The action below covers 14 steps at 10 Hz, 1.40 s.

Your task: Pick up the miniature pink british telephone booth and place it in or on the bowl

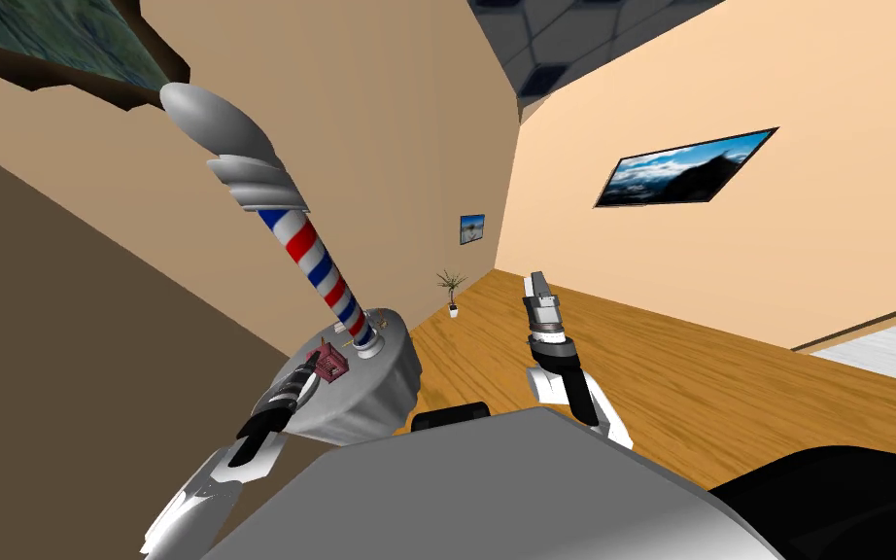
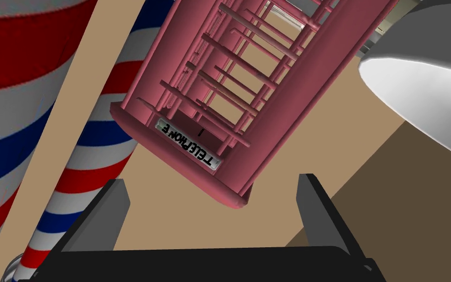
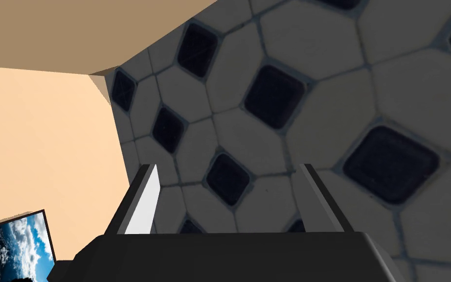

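Observation:
The small pink telephone booth point(image 2: 249, 93) lies tilted just ahead of my left gripper point(image 2: 214, 196), its sign end toward me. The gripper is open: the fingers point(image 2: 114, 205) stand wide on either side of the booth's near end without touching it. In the head view the booth point(image 1: 332, 363) rests on a round grey table point(image 1: 388, 374), with my left gripper point(image 1: 314, 367) right at it. A grey-white rounded shape point(image 2: 415, 83) sits beside the booth; I cannot tell if it is the bowl. My right gripper point(image 1: 534, 284) is raised over the floor, open point(image 3: 227, 181) and holding nothing.
A tall red, white and blue barber pole point(image 1: 315, 262) with a grey finial stands on the same table, close behind the booth. A brown wall runs along the left. Wooden floor point(image 1: 689, 379) stretches right, with a small potted plant point(image 1: 452, 290) in the far corner.

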Motion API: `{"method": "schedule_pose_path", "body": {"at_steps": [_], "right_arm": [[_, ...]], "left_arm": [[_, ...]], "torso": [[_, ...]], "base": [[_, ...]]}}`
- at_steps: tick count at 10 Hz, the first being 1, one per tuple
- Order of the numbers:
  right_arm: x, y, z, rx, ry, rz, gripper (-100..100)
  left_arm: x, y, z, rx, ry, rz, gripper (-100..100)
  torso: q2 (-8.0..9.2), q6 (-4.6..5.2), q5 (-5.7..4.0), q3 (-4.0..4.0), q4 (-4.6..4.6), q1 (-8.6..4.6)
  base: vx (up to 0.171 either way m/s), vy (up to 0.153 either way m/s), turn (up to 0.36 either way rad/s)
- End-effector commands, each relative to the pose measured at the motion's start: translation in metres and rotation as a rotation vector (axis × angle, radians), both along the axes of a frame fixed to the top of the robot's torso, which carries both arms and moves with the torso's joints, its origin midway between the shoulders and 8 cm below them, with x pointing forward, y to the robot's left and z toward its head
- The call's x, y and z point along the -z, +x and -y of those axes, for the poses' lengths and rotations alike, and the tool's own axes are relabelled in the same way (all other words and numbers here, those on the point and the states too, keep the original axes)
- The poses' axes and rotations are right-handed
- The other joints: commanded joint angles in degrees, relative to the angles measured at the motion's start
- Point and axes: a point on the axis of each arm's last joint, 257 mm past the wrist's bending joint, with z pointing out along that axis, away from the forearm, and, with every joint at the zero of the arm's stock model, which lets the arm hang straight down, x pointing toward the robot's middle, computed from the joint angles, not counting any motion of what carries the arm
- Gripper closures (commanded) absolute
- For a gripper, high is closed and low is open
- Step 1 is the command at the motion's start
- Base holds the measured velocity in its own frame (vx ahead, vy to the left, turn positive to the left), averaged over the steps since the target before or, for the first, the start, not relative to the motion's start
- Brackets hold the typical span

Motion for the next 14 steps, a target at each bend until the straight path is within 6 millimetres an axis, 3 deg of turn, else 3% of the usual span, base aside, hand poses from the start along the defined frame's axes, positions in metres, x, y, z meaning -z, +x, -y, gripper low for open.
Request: {"method": "schedule_pose_path", "body": {"at_steps": [1,2,3,6,7,9,10,14], "right_arm": [[0.000,0.000,0.000,0.000,0.000,0.000,0],[0.000,0.000,0.000,0.000,0.000,0.000,0],[0.000,0.000,0.000,0.000,0.000,0.000,0],[0.000,0.000,0.000,0.000,0.000,0.000,0],[0.000,0.000,0.000,0.000,0.000,0.000,0],[0.000,0.000,0.000,0.000,0.000,0.000,0],[0.000,0.000,0.000,0.000,0.000,0.000,0],[0.000,0.000,0.000,0.000,0.000,0.000,0]], "left_arm": [[0.001,-0.013,-0.016,-0.025,-0.003,-0.004,-100],[0.001,-0.013,-0.016,-0.025,-0.003,-0.004,-100],[-0.020,-0.019,-0.039,-0.049,0.009,0.037,-100],[-0.006,-0.029,-0.044,-0.070,-0.004,0.008,-100],[-0.022,-0.040,-0.067,-0.102,0.004,0.040,-100],[-0.015,-0.042,-0.065,-0.103,-0.001,0.027,-100],[-0.015,-0.043,-0.065,-0.105,-0.002,0.027,100],[-0.014,-0.043,-0.065,-0.106,-0.004,0.025,100]], "torso": [[0.00,0.00,0.00,0.00,0.00,0.00],[0.04,-0.09,-0.01,0.02,0.00,-0.05],[0.02,-0.09,-0.01,0.01,0.00,0.00],[0.02,-0.09,0.00,0.01,0.00,0.00],[-0.01,-0.09,0.01,-0.01,-0.01,0.07],[0.04,-0.09,-0.02,0.02,0.00,-0.07],[0.01,-0.09,0.00,0.01,0.00,0.02],[-0.01,-0.10,-0.05,0.01,0.01,0.03]], "base": [[-0.018,-0.042,-0.191],[-0.010,-0.025,0.017],[-0.023,-0.057,-0.254],[-0.009,-0.026,-0.045],[-0.019,-0.046,-0.320],[-0.011,-0.034,-0.085],[-0.003,-0.003,0.015],[0.000,-0.001,-0.003]]}}
